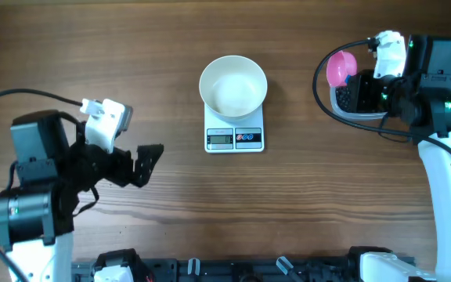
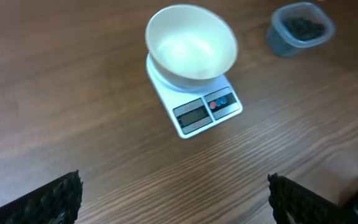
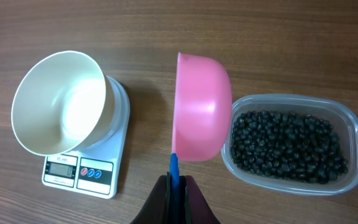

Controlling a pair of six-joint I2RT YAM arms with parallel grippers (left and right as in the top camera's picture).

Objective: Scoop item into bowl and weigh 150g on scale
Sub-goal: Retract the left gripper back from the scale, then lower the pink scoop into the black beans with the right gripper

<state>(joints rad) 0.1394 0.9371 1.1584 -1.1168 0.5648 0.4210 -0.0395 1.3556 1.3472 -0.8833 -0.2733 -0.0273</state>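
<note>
My right gripper (image 3: 174,184), at the bottom centre of its wrist view, is pinched shut on the thin blue handle (image 3: 174,167) of the pink scoop (image 3: 202,109). The grip is narrow because the handle is a flat strip that would twist in looser jaws. The scoop sits just above my fingers, turned on its side with its rounded back toward the clear plastic tub (image 3: 352,127) at the right, so I cannot see whether anything is in it. The black beans (image 3: 288,146) lie heaped in that tub, right beside the scoop, within easy dipping reach. At the left of the frame the white bowl (image 3: 39,118) sits on the kitchen scale (image 3: 79,173), which leaves the display and buttons uncovered; the bowl looks empty, so I judge that weighing has not started. My left gripper (image 2: 174,200) hangs wide open and holds nothing. It is low in its own frame, well apart from the scale, high above the wooden table (image 3: 166,31).
</note>
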